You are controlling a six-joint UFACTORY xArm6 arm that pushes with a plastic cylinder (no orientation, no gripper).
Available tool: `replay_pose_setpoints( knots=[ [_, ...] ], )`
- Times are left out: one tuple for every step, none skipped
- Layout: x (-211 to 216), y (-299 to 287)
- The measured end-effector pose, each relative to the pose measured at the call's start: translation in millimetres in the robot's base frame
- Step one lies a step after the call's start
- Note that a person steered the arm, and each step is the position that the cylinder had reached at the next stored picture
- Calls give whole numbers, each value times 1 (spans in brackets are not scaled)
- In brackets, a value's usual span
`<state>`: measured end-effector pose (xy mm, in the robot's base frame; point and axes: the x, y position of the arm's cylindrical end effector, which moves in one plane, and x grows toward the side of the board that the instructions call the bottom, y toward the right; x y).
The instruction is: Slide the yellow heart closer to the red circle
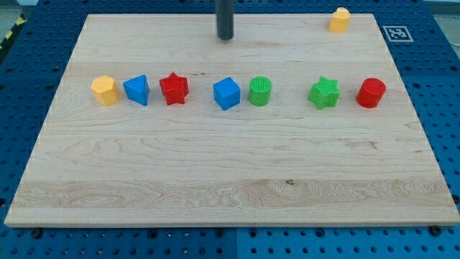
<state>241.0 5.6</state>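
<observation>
The yellow heart (339,19) sits near the board's top right corner. The red circle (371,93) stands at the right end of a row of blocks across the middle, below and a little right of the heart. My tip (226,37) rests on the board near the top edge, around the middle. It is far to the left of the heart and touches no block.
The row runs from the view's left: yellow hexagon (105,90), blue triangle (136,90), red star (174,88), blue cube (226,93), green circle (260,91), green star (324,93). The wooden board (215,165) lies on a blue perforated table.
</observation>
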Motion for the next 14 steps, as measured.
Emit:
replay_pose_setpoints(
  knots=[
    [-29, 50],
    [-45, 114],
    [-46, 137],
    [-46, 148],
    [-47, 172],
    [-47, 197],
    [-47, 220],
    [-40, 227],
    [-35, 227],
    [-26, 227],
    [-13, 227],
    [4, 227],
    [27, 228],
    [49, 234]
  ],
)
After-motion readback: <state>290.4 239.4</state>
